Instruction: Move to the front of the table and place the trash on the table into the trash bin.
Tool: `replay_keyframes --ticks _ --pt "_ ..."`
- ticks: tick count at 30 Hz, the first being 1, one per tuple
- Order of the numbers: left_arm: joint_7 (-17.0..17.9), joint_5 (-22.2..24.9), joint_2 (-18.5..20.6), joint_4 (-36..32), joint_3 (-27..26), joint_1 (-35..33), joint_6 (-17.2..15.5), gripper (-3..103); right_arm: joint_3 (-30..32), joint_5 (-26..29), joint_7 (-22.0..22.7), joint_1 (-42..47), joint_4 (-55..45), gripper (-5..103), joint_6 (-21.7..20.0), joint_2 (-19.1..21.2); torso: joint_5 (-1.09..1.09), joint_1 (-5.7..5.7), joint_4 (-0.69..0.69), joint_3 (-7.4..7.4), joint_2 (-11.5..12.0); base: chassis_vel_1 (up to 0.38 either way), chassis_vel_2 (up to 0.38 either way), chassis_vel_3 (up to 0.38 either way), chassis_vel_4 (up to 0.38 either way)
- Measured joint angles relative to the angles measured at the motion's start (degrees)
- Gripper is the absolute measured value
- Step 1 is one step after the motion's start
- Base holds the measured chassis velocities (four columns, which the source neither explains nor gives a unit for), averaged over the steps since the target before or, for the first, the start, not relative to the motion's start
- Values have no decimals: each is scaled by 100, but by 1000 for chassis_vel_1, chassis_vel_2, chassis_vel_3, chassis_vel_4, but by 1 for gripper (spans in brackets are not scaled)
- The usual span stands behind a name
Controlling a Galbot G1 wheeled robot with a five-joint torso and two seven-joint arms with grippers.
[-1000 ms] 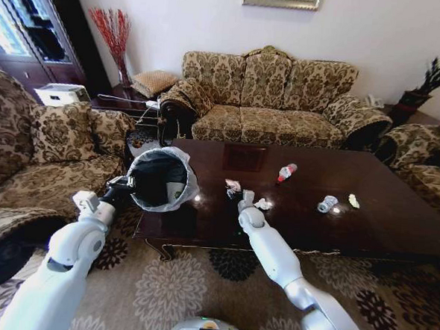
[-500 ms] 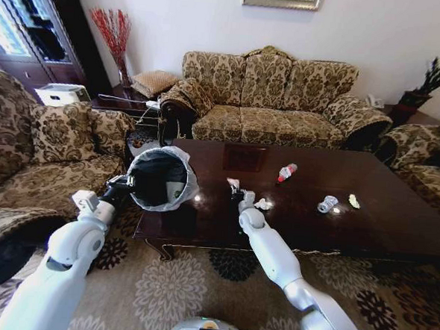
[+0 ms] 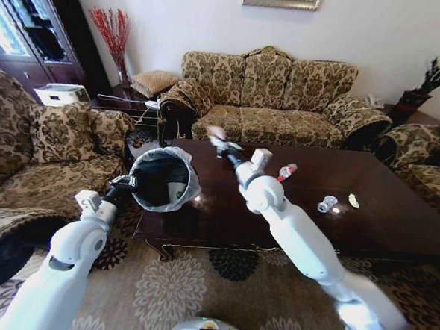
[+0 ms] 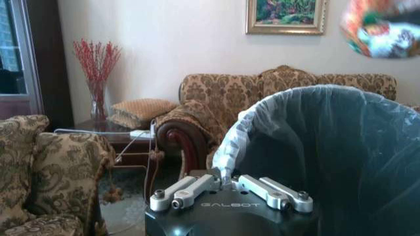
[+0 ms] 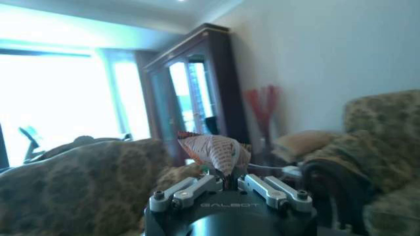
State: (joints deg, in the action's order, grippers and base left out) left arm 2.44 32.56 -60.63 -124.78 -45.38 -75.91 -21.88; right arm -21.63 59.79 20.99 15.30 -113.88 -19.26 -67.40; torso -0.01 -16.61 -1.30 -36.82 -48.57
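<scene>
My left gripper [image 3: 126, 182] is shut on the bag-lined rim of the trash bin [image 3: 162, 178], holding it tilted beside the table's left end; in the left wrist view the gripper [image 4: 226, 185] pinches the whitish bag of the trash bin [image 4: 328, 162]. My right gripper [image 3: 221, 146] is raised above the table [image 3: 396, 221], right of the bin's mouth and higher, shut on a small wrapper [image 3: 214, 132]. The right wrist view shows that gripper [image 5: 228, 183] clamping the wrapper [image 5: 213, 151]. On the table lie a red-capped bottle [image 3: 287, 171], a crushed clear bottle [image 3: 327, 204] and a small yellowish scrap [image 3: 353, 201].
A patterned sofa [image 3: 272, 101] stands behind the table, with armchairs at the left [image 3: 49, 154] and right [image 3: 429, 159]. A side table with a red-twig vase [image 3: 112, 39] is at the back left. Floral carpet [image 3: 183, 282] lies in front.
My right gripper has lifted off the table with the wrapper, rising and swinging away from me and left toward the bin. The left gripper and bin have stayed put.
</scene>
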Motion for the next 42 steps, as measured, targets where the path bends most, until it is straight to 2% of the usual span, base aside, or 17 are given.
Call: replay_keyframes --ticks 3,7,10,12,13,16,17,19,22,24,25,28,30,33,35,42 --pt "3 -14 -31 -4 17 10 -12 0 -920 -15 -24 -380 133 4 -3 -282 -2 0 -2 0 0 0 0 0 0" --pt "9 -16 -53 -32 12 23 -31 0 -1257 -350 8 -369 444 4 -112 -557 1 -1 0 -1 0 0 0 0 0" --pt "12 -15 -52 -32 -4 25 -34 0 -1264 -410 30 -329 493 0 -167 -609 1 -1 1 -1 0 0 0 0 0" --pt "19 -3 -31 -29 -52 34 -41 0 -1268 -548 101 -274 569 8 -248 -696 0 -1 1 -1 0 0 0 0 0" --pt "19 -3 -31 -29 -52 34 -41 0 -1268 -548 101 -274 569 8 -248 -696 0 -1 1 -1 0 0 0 0 0" --pt "17 21 -6 5 -91 80 -41 0 -1269 -632 160 -247 664 24 -286 -753 0 -1 0 0 0 0 0 0 0" --pt "17 21 -6 5 -91 80 -41 0 -1269 -632 160 -247 664 24 -286 -753 0 -1 0 0 0 0 0 0 0" --pt "9 28 -5 30 -91 98 -40 0 -1254 -667 163 -227 694 35 -289 -756 0 -1 1 -1 0 0 0 0 0" --pt "3 29 -7 51 -84 114 -40 0 -1234 -683 163 -209 697 41 -289 -756 1 -1 1 -1 0 0 0 0 0" --pt "0 29 -11 71 -68 133 -40 0 -1215 -688 161 -196 687 51 -287 -748 1 -1 1 -1 0 0 0 0 0" --pt "0 29 -11 71 -68 133 -40 0 -1215 -688 161 -196 687 51 -287 -748 1 -1 1 -1 0 0 0 0 0" --pt "-4 29 -12 81 -58 137 -42 0 -1190 -688 138 -213 616 79 -261 -725 1 -1 1 -1 0 0 0 0 0" --pt "-4 28 -13 80 -58 136 -43 0 -1183 -690 132 -220 603 79 -256 -721 1 -1 1 -1 0 0 0 0 0" --pt "-4 26 -13 59 -60 115 -56 0 -1149 -706 107 -241 558 94 -246 -693 0 -1 0 -1 0 0 0 0 0" --pt "-4 26 -10 48 -63 108 -61 0 -1139 -711 96 -252 539 98 -245 -665 1 -1 0 -1 0 0 0 0 0" --pt "4 27 16 15 -73 95 -105 0 -1090 -761 68 -241 452 100 -215 -484 1 -1 1 -1 0 0 0 0 0"
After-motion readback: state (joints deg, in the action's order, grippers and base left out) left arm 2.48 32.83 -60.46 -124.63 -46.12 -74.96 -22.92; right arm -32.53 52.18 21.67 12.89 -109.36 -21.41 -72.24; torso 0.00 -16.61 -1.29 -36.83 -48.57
